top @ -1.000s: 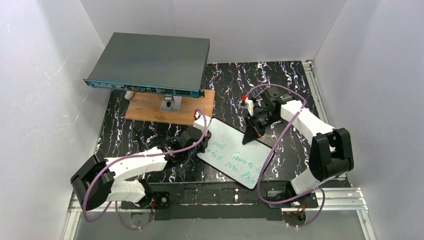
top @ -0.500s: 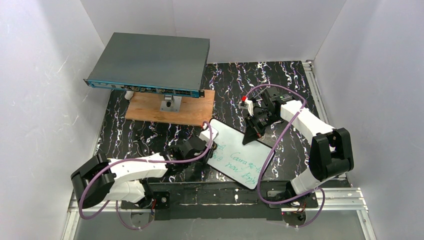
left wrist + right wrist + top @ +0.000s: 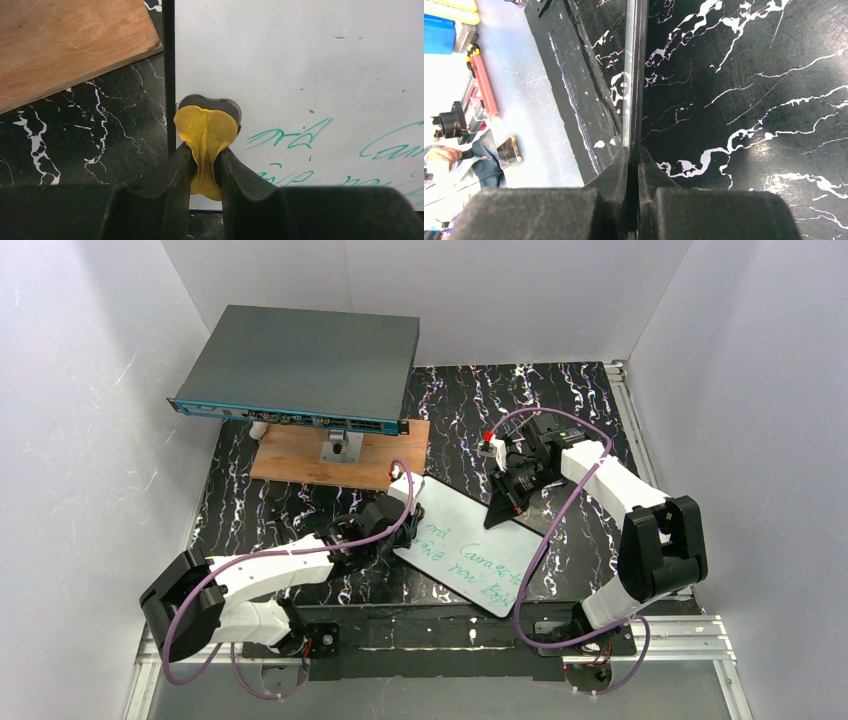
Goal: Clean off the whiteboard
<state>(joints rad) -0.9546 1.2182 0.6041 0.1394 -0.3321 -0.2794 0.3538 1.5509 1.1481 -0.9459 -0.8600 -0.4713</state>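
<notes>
Seen from above, the whiteboard [image 3: 475, 540] lies flat on the black marbled table [image 3: 280, 505] between the two arms. It is turned on a diagonal, its long axis running from far left to near right. The left gripper [image 3: 405, 500] sits at the board's short left end. The right gripper [image 3: 500, 510] meets the far long edge. Green writing [image 3: 470, 562] covers the near half, lying to the right of the left gripper along the board's length, so the left arm is the one placed to sweep across it. From the left wrist, the left gripper [image 3: 204, 167] is closed tight on a yellow wiping pad [image 3: 206, 130]. The pad is pressed onto the whiteboard [image 3: 300, 70] just inside its dark left edge. The green writing [image 3: 292, 139] begins just to the pad's right, and a wooden plank [image 3: 65, 45] lies off the board to the left. From the right wrist, the right gripper [image 3: 633, 167] is pinched shut on the whiteboard [image 3: 628, 75], seen edge-on as a thin pale strip running straight ahead.
</notes>
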